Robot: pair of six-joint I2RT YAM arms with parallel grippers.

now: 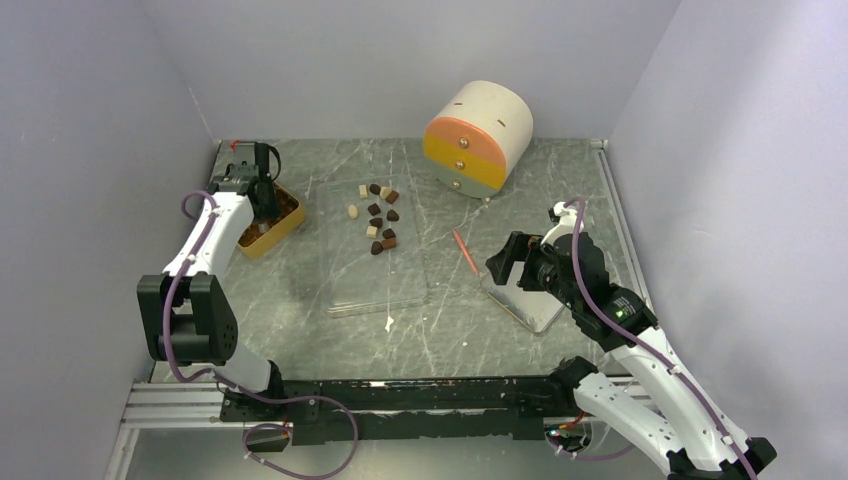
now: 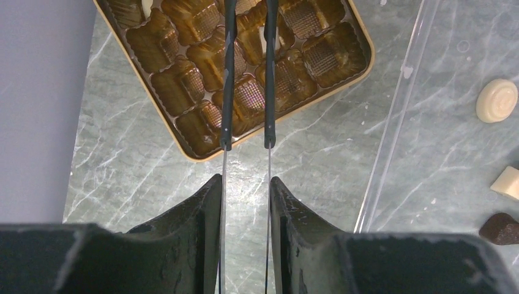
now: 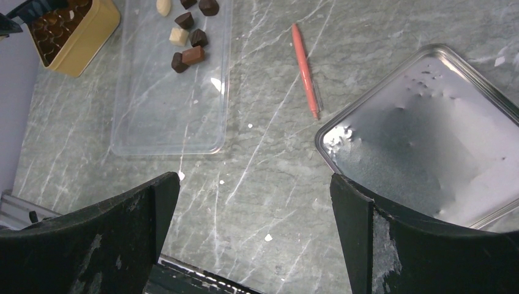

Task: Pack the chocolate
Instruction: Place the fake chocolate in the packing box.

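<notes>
Several chocolate pieces (image 1: 380,215), dark, brown and cream, lie loose on a clear plastic sheet (image 1: 375,275). They also show in the right wrist view (image 3: 188,52), and a round cream piece shows in the left wrist view (image 2: 496,100). My left gripper (image 1: 262,187) is shut on thin metal tweezers (image 2: 227,92) that reach over the golden compartmented tray (image 2: 202,150). The tweezer tips run out of view. A cream piece (image 2: 275,40) sits in a compartment beside the right blade. My right gripper (image 3: 254,184) is open and empty, well above the table at the right (image 1: 505,262).
A thin orange-red stick (image 1: 465,252) lies right of the clear sheet. A silver tin lid (image 1: 528,302) lies under my right arm. A round cream, orange and yellow drawer box (image 1: 478,137) stands at the back. Grey walls close both sides.
</notes>
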